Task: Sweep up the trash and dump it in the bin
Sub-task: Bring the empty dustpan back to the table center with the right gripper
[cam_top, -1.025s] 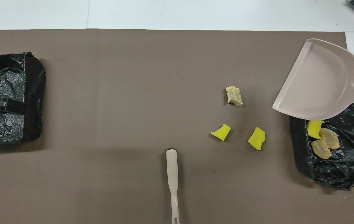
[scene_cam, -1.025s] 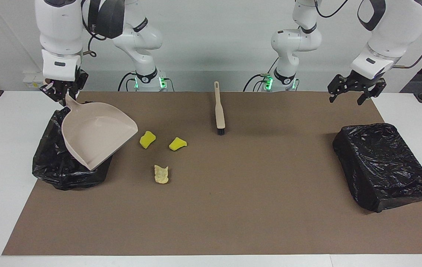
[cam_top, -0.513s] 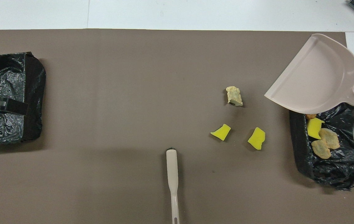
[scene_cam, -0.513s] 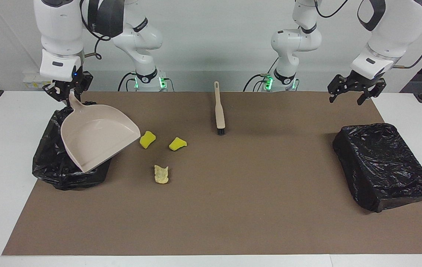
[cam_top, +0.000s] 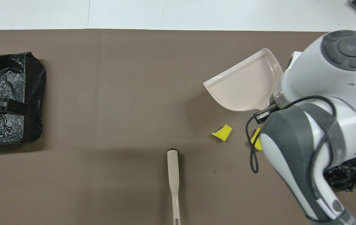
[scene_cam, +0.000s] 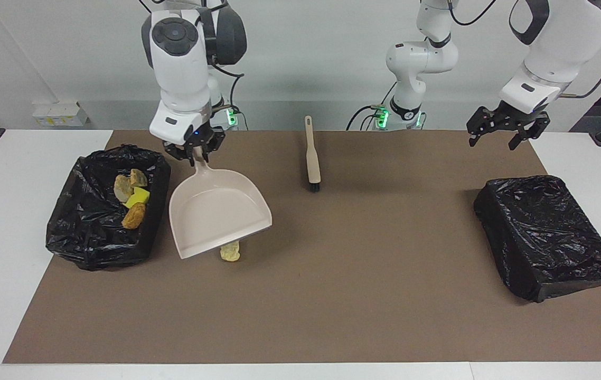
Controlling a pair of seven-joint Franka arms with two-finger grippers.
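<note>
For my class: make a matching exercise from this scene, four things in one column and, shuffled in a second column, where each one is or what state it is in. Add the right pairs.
Things:
1. dustpan
2. brush
3. open black bin
4. left gripper

Places or states:
A. open and empty, up in the air at the left arm's end of the table
B. lying untouched on the brown mat, near the robots
C. gripped by its handle in the right gripper
D. holds yellow and brown lumps of trash

Pairs: 1-C, 2-B, 3-D, 4-A
</note>
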